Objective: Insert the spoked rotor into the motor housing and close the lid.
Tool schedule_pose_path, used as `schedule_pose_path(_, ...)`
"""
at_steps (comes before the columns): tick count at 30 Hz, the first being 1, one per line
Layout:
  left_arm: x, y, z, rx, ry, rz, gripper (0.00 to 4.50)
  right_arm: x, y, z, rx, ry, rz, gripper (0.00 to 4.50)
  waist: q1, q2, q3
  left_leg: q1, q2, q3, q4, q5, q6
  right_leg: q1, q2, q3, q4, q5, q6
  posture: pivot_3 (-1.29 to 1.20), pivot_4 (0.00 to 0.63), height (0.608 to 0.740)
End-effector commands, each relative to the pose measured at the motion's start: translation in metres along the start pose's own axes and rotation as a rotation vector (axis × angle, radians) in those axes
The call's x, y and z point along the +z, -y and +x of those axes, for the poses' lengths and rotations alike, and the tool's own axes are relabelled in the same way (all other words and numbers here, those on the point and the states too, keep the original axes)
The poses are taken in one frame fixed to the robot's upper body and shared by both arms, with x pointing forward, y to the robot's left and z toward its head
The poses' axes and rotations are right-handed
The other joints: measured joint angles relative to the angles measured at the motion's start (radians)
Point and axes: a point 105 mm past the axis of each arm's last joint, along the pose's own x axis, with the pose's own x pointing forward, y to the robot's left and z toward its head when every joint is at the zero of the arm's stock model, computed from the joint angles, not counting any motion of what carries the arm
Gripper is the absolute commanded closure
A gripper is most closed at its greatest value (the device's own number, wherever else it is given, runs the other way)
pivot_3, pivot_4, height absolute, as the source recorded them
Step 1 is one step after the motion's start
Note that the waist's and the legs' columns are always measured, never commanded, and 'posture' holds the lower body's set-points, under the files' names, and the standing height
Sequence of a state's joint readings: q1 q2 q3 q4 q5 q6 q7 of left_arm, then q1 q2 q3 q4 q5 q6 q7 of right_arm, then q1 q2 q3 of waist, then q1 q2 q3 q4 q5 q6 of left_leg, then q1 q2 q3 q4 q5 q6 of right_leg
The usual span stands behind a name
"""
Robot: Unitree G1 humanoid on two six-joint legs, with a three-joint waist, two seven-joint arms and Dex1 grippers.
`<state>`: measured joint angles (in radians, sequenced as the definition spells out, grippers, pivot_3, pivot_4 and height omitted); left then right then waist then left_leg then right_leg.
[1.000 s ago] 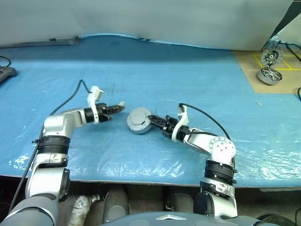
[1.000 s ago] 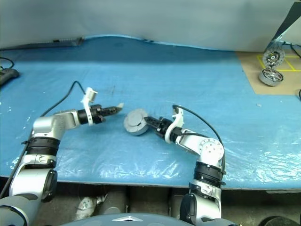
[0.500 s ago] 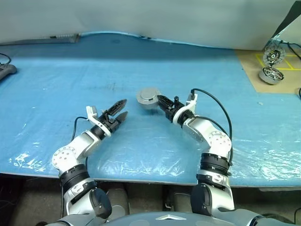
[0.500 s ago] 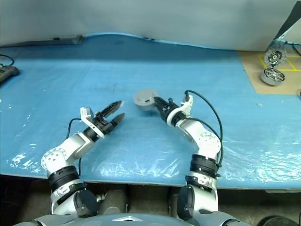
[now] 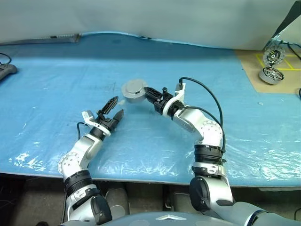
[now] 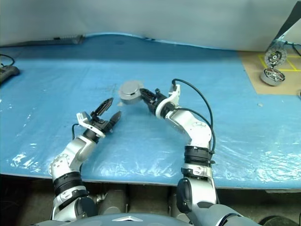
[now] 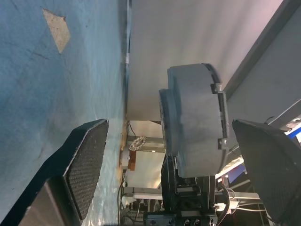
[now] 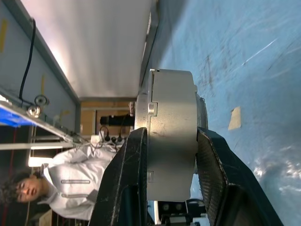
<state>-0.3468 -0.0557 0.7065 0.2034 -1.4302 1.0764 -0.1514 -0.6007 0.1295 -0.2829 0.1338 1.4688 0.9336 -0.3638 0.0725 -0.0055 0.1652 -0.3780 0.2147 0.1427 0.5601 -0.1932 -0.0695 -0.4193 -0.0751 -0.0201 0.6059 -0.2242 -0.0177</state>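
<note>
I take the housing (image 5: 133,90) as my landmark. It is closed by its lid (image 5: 134,86) and is held clear above the blue worktop (image 5: 56,70).

To the left of the housing and nearer to me, the left end effector (image 5: 114,107) holds nothing, its two fingers spread wide apart. It points up toward the housing without touching it. In the left wrist view the housing (image 7: 195,127) appears edge-on between the spread fingers, well beyond them.

On the right side of the housing, the right end effector (image 5: 145,92) is clamped on it. In the right wrist view one finger (image 8: 126,176) presses each flat face of the housing (image 8: 171,136).

Far right of the housing, a similar motor unit (image 5: 268,74) rests on tan cardboard (image 5: 254,75).
</note>
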Motion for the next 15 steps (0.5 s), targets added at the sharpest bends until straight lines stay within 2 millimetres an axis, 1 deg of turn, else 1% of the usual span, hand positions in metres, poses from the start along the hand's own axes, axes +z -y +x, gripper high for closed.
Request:
schedule_pose_path(1, -0.003, -0.004, 0.000, -0.031, -0.015, -0.029, 0.00, -0.023, -0.043, 0.004, 0.179, -0.060, 0.013, 3.39, 0.001, 0.000, 0.000, 0.000, 0.000, 0.000, 0.001, 0.000, 0.000, 0.000, 0.000, 0.000, 0.000, 0.000, 0.000, 0.00, 0.150, 0.740)
schedule_pose_path(5, -0.006, -0.002, 0.003, -0.054, -0.037, -0.027, 0.00, -0.035, -0.040, 0.002, 0.174, -0.095, 0.022, 3.39, 0.003, 0.000, 0.000, 0.000, -0.001, 0.000, 0.002, 0.000, 0.000, 0.001, -0.001, 0.001, 0.000, 0.001, 0.001, 0.00, 0.150, 0.740)
schedule_pose_path(8, -0.007, 0.006, 0.007, -0.091, -0.051, -0.020, 0.00, -0.039, -0.038, 0.001, 0.165, -0.103, 0.029, 3.39, 0.002, 0.000, 0.000, 0.000, -0.001, 0.000, 0.002, 0.000, 0.000, 0.001, 0.000, 0.001, 0.001, 0.001, 0.002, 0.00, 0.150, 0.740)
schedule_pose_path(11, -0.008, 0.016, 0.008, -0.128, -0.068, -0.017, 0.00, -0.034, -0.034, 0.001, 0.154, -0.081, 0.033, 3.39, 0.002, 0.000, 0.000, 0.001, -0.001, 0.000, 0.003, 0.000, 0.000, 0.001, 0.000, 0.002, 0.001, 0.001, 0.002, 0.00, 0.150, 0.740)
schedule_pose_path(15, -0.010, 0.026, 0.001, -0.140, -0.082, -0.002, 0.00, -0.022, -0.028, 0.000, 0.144, -0.032, 0.046, 3.39, 0.003, 0.000, 0.000, 0.000, -0.001, 0.000, 0.003, 0.000, 0.000, 0.001, 0.000, 0.002, 0.001, 0.001, 0.002, 0.00, 0.150, 0.740)
